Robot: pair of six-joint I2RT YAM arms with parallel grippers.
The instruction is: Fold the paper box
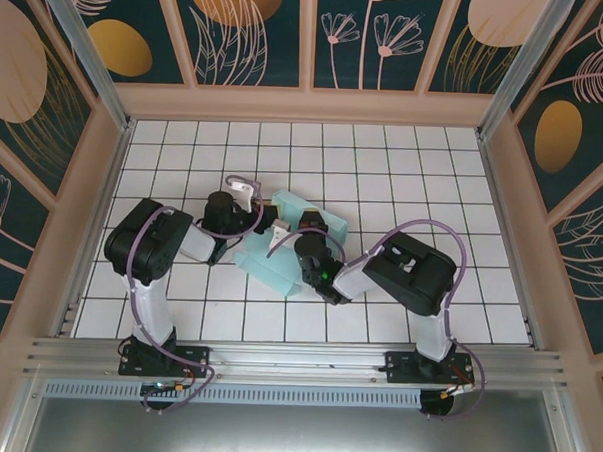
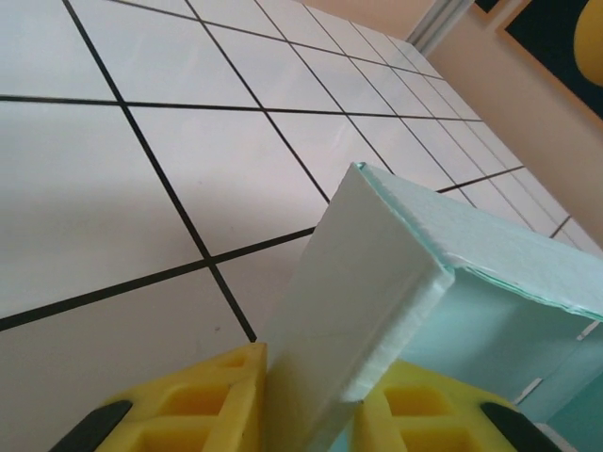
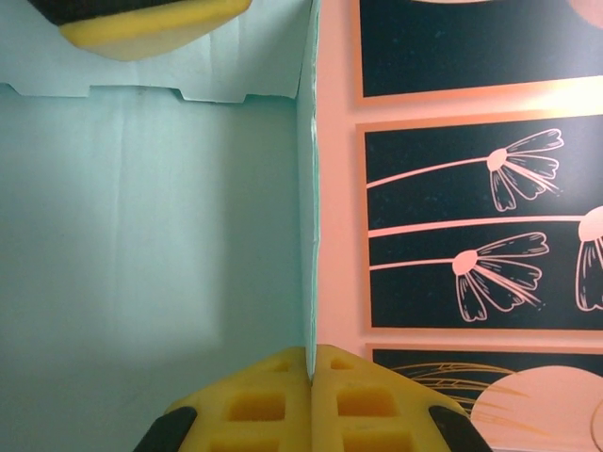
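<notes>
The paper box (image 1: 272, 270), pale mint card and partly folded, lies mid-table between both arms. My left gripper (image 1: 262, 222) reaches it from the left. In the left wrist view its yellow fingers (image 2: 212, 395) clamp a thick doubled wall of the paper box (image 2: 377, 282), and my left gripper (image 2: 316, 410) is part open around it. My right gripper (image 1: 293, 244) comes in from the right. Seen from the right wrist, my right gripper (image 3: 309, 377) is shut on the thin upright edge of a wall of the paper box (image 3: 151, 245). One yellow finger (image 3: 141, 24) of the left gripper shows at the top.
White tiled tabletop (image 1: 404, 180) with black grid lines, enclosed by beige walls with dark floral panels (image 1: 255, 29). A metal rail (image 1: 296, 361) runs along the near edge by the arm bases.
</notes>
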